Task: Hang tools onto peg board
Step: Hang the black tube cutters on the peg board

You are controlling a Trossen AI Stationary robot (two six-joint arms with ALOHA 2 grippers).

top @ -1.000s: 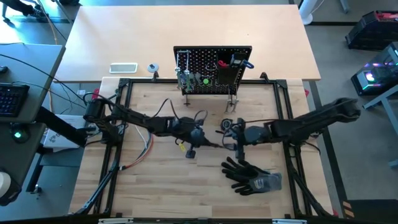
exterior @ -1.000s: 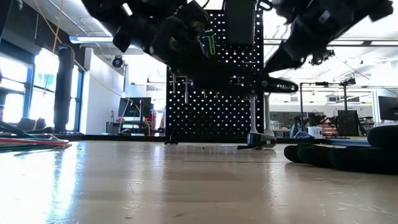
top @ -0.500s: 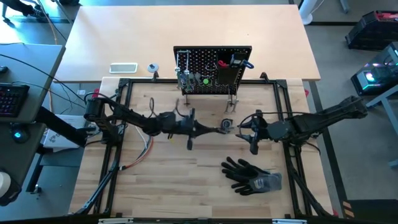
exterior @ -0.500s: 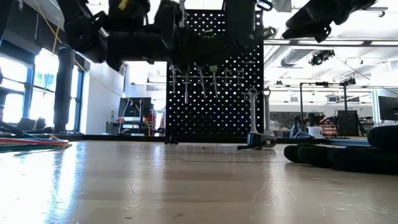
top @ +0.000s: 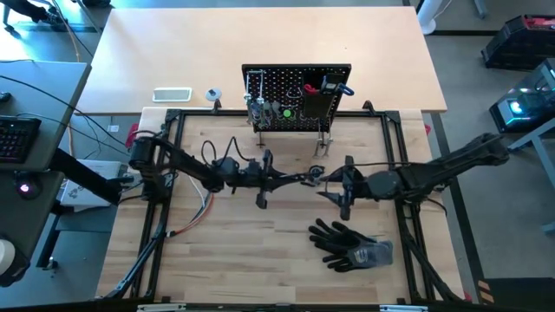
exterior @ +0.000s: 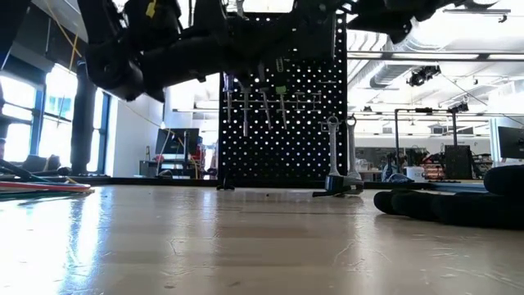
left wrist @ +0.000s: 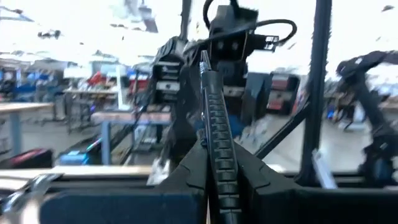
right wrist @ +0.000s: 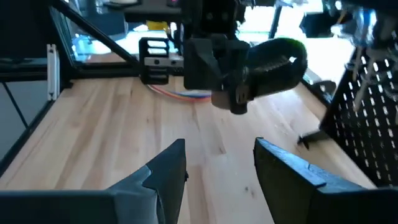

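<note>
High view: left gripper [top: 279, 180] mid-table, clamped on black-silver bar [top: 295, 180] pointing at right gripper [top: 324, 184], just beside it. Peg board [top: 297, 95] stands behind both.
Left wrist view: fingers [left wrist: 189, 167] pinch the bar.
Right wrist view: jaws apart, nothing between them.

left tool [top: 299, 180]: jaws closed, arm reaching inward | right tool [top: 328, 184]: jaws apart, facing left tool, nearly meeting
</note>
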